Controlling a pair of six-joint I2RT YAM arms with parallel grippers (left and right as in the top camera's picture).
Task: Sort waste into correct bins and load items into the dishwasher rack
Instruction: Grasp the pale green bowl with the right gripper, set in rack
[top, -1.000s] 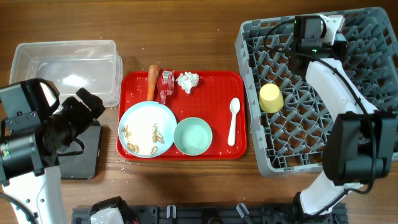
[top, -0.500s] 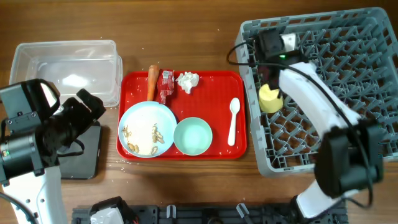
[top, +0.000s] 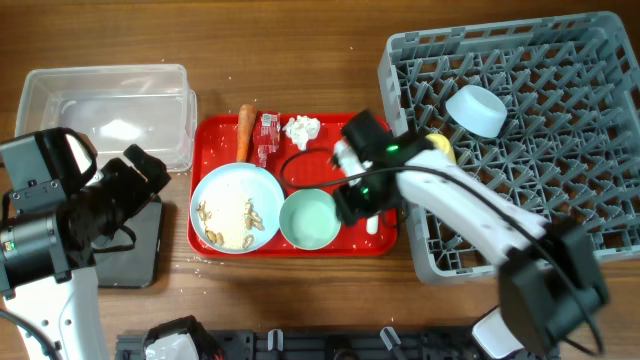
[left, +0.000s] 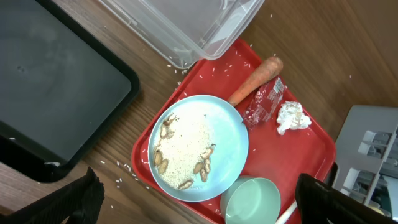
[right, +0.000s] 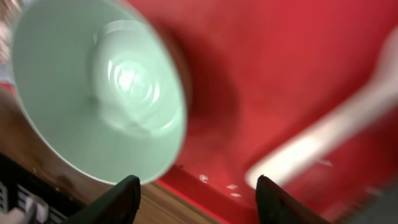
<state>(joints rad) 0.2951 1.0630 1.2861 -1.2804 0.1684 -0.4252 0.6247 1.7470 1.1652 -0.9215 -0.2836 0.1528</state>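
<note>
On the red tray lie the waste: an orange carrot (top: 245, 128), a red-and-clear wrapper (top: 267, 137) and a white tissue (top: 302, 130). The pale blue plate (top: 235, 207) carries white rice and peanuts. Beside it sits the pale green bowl (top: 310, 220). My right gripper (top: 356, 205) hovers open just right of that bowl, with the bowl (right: 99, 93) to its left and the blurred white spoon (right: 323, 140) to its right; nothing is between its fingers (right: 121, 199). The grey rack (top: 560, 200) holds a pale blue bowl (top: 475, 108) and the yellow cup (top: 441, 147). My left gripper (left: 199, 186) is wide open, high up to the left of the plate.
The clear tub (top: 105, 110) stands at the back left. The black tray (top: 140, 250) lies in front of it, partly under my left arm. The red tray's rim (top: 390, 180) lies close to the rack's left wall. Rice grains are scattered on the wood.
My right arm has swung from the rack's back edge down-left to the tray beside the green bowl, and its jaws have opened. The pale blue bowl now shows in the rack.
</note>
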